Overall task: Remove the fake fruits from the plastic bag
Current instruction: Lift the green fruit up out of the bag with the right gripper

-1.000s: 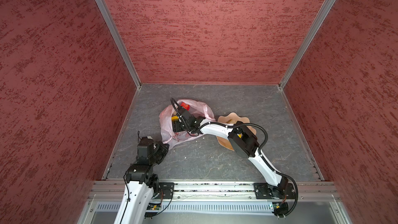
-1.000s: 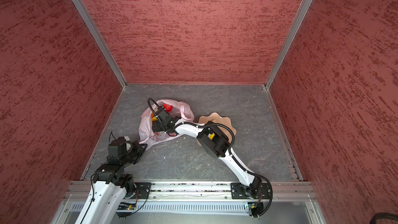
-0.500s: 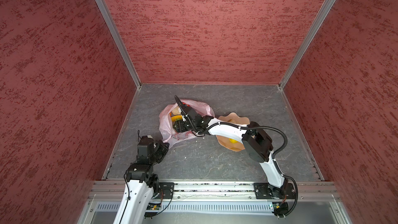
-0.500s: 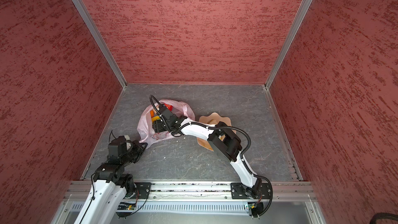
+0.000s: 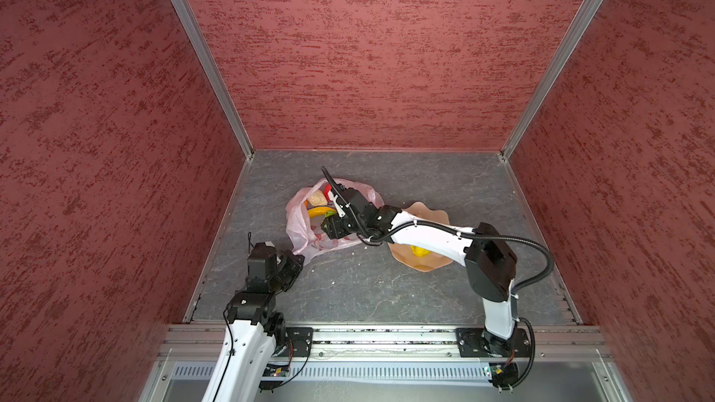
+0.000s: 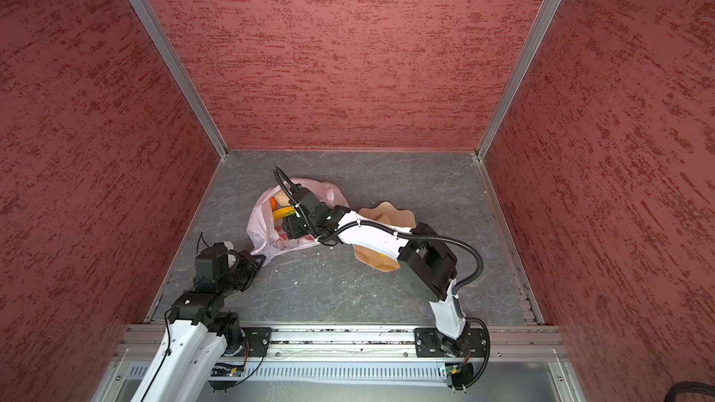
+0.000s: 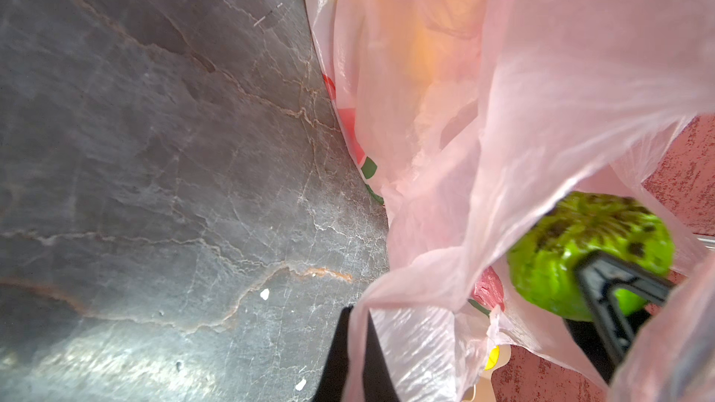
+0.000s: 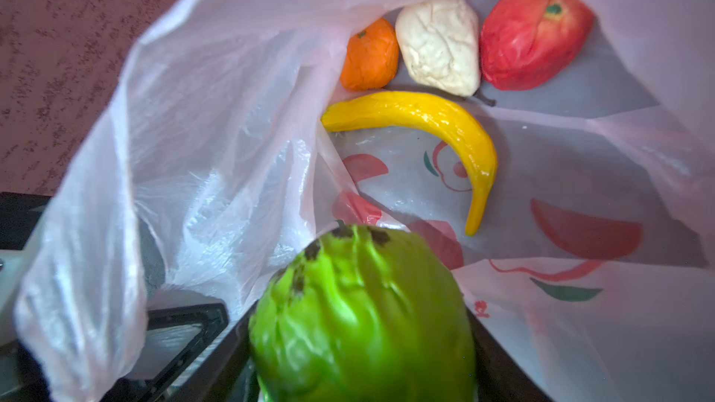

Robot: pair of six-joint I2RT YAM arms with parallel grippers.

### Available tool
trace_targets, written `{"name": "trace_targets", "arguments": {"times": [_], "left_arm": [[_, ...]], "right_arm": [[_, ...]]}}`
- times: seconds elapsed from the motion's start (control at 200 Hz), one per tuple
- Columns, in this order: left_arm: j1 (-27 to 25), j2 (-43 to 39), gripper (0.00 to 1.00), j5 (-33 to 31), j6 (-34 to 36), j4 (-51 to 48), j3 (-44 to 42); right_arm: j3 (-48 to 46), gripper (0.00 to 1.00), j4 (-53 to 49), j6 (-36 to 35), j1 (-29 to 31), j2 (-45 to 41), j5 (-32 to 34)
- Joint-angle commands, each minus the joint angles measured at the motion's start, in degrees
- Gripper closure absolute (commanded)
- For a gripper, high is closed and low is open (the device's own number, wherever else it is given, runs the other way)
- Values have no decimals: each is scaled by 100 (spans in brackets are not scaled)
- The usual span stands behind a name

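Note:
The pale-pink plastic bag point(image 5: 298, 226) point(image 6: 257, 230) lies open at the left middle of the floor in both top views. My right gripper point(image 5: 329, 226) point(image 8: 360, 342) is inside it, shut on a green fake fruit point(image 8: 360, 315) point(image 7: 580, 249). Deeper in the bag lie a yellow banana point(image 8: 425, 117), an orange fruit point(image 8: 369, 56), a cream lumpy one point(image 8: 441, 44) and a red one point(image 8: 534, 32). My left gripper point(image 5: 300, 261) point(image 7: 356, 342) is shut on the bag's near edge, pinching the film point(image 7: 541, 71).
A tan wavy-edged plate point(image 5: 425, 210) sits right of the bag, partly under my right forearm, with a yellow fruit point(image 5: 419, 251) on it. Red walls enclose the grey floor point(image 5: 387, 288) on three sides. A metal rail point(image 5: 367, 338) runs along the front.
My right arm's elbow has swung to the right and risen, while its gripper has stayed inside the bag and risen, shifting slightly to the right. The left arm has not moved.

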Motion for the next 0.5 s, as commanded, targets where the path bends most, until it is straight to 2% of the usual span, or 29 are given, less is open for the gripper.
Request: {"name": "trace_targets", "arguments": {"times": [0.0, 0.496], "left_arm": [[-31, 53, 100, 44, 24, 228, 18], [-52, 172, 100, 58, 0, 370, -8]], "right_arm": [[36, 48, -122, -379, 35, -410, 396], [117, 51, -170, -875, -282, -1363, 1020]]}}
